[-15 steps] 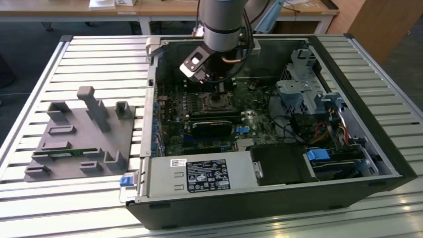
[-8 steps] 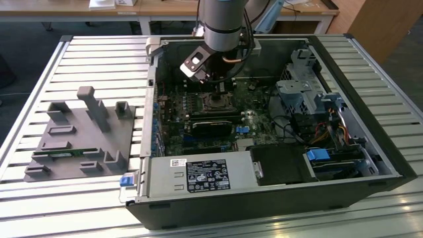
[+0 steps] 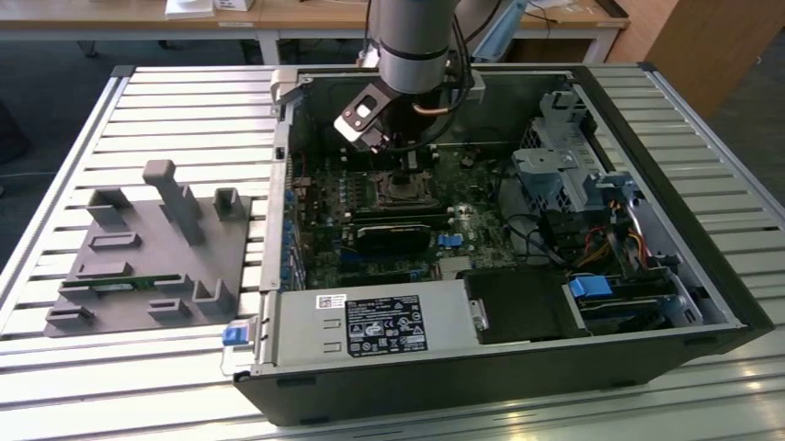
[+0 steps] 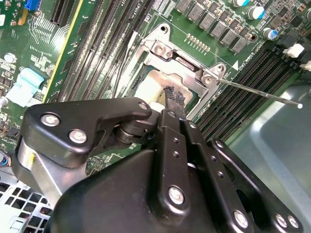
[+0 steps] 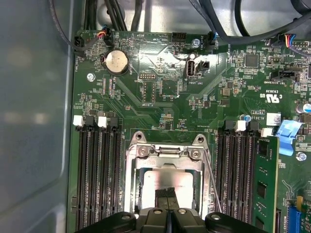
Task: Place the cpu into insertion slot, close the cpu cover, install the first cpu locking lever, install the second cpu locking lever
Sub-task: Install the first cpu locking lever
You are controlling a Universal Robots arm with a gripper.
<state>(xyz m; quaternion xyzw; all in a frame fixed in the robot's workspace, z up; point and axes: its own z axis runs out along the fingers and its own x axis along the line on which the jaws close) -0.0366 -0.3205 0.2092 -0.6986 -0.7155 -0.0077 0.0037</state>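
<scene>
Straight down from the pincer (image 5: 167, 193) to the cpu (image 5: 154, 180), with no sideways offset to speak of. Tips closed together, nothing clamped between, resting on or just above the pale face; hard to tell which. That cpu seated flat in the insertion slot (image 5: 132, 171), square to the silvery rim, on the green board (image 5: 170, 92). Close beside the slot, a thin locking lever (image 5: 212, 180), long axis along the slot's edge, judged not yet latched.
</scene>
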